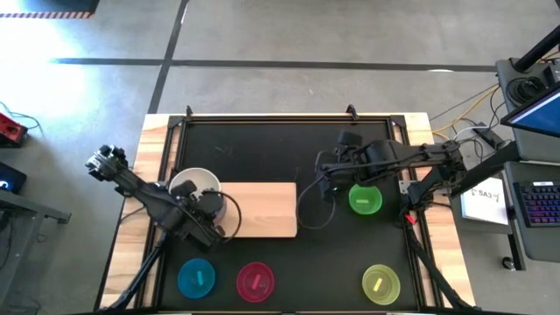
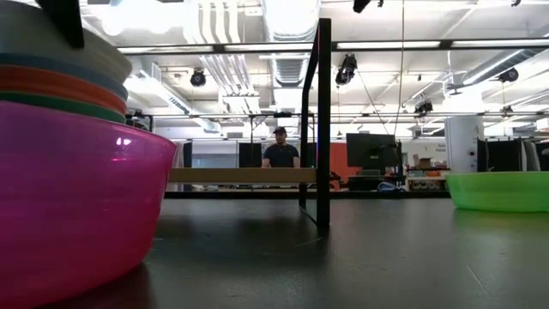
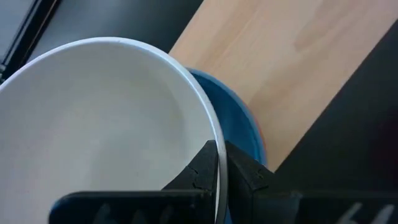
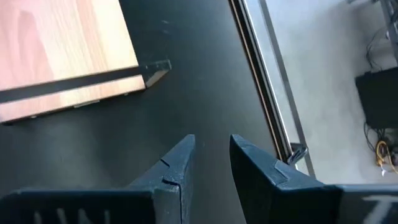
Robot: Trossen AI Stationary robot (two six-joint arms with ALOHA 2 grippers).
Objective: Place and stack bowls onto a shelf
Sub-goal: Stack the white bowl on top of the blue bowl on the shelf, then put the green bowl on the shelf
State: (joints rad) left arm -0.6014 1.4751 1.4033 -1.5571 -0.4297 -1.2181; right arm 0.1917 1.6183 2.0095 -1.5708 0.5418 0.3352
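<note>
High view has the shelf (image 1: 260,210) lying flat in the middle of the black tabletop (image 1: 262,149), so I'll place everything off that board. At its left end there's the white bowl (image 1: 194,185), and the left gripper (image 1: 213,213) is clamped shut on that bowl's rim on the side nearest the shelf. The left wrist view shows it really well: both dark fingers (image 3: 205,168) pinch the white rim, and a blue bowl (image 3: 233,118) peeks out from under the white one, with the pale wood of the shelf running right behind it. So the white bowl sits on top of a stack at that end of the shelf.

Off the shelf's right end, a short way out, is the green bowl (image 1: 365,199) on the tabletop. The right gripper (image 1: 328,186) hangs between the shelf's right end and that green bowl, and in the right wrist view its fingers (image 4: 171,165) stand apart with only bare black table between them, not holding anything. The corner of the shelf shows beyond them there.

Along the table's near edge, in front of the shelf, sit the cyan bowl (image 1: 196,278) and the magenta bowl (image 1: 255,281), and further right, past the shelf's right end, the yellow-green bowl (image 1: 381,283).

Low view is mostly the magenta bowl up close, plus a person (image 2: 280,151) well back in the room behind the table.
</note>
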